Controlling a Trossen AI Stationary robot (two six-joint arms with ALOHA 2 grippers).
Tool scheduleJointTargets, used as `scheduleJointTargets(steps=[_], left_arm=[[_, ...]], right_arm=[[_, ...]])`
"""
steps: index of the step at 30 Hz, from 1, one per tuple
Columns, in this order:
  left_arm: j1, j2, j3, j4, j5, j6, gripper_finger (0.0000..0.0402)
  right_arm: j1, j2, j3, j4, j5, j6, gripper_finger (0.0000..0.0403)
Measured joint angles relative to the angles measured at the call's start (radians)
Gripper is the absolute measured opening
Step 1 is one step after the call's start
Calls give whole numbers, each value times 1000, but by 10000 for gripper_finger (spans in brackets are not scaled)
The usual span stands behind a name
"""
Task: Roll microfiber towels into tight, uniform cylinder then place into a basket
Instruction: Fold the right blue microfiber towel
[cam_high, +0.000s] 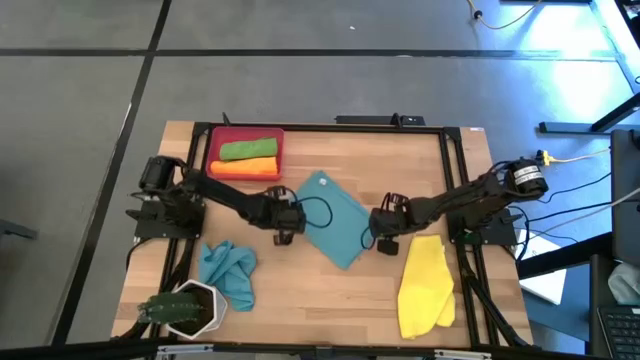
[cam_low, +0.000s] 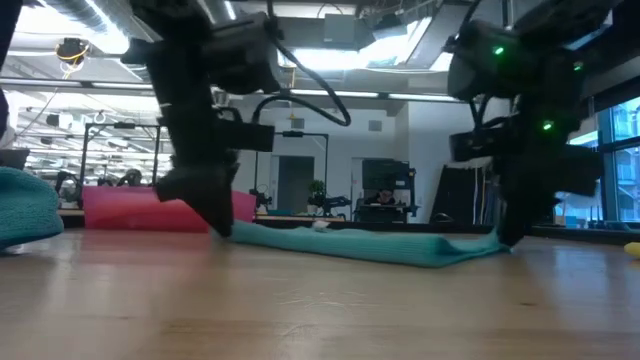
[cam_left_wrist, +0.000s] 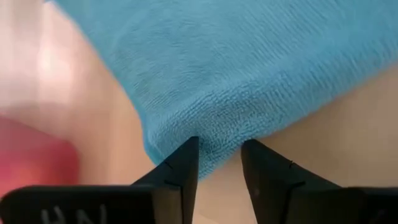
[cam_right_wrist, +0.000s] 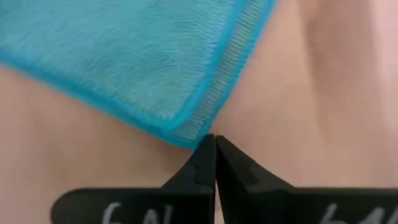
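Inside basket (cam_high: 212, 152): green towel (cam_high: 248, 150), orange towel (cam_high: 245, 168); left gripper (cam_left_wrist: 219, 163) jaws apart, right gripper (cam_right_wrist: 215, 155) closed.

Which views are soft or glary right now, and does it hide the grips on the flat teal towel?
High view: blue-white glare at the top right, table evenly lit. Low view: arms backlit into silhouettes, near tabletop blurred, teal towel readable. Left wrist view: towel weave sharp, red basket out of focus. Right wrist view: right gripper shut at the towel's corner, table beyond soft.
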Motion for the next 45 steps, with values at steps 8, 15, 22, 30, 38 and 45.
scheduleJointTargets(steps=[8,15,22,30,38,45], left_arm=[[112,0,0,177,-42,204,110],[179,0,8,410,-42,391,110],[152,-27,92,285,-38,420,110],[-36,-36,107,224,-29,420,110],[-257,-46,138,209,-58,420,110],[-450,-181,172,231,-62,355,110]], right_arm=[[119,6,12,179,-121,91,15],[182,6,13,523,-236,29,16],[211,5,59,419,-326,-42,16],[221,2,91,359,-265,-37,16],[252,2,187,320,-240,-45,16],[376,1,378,87,-63,-50,16]])
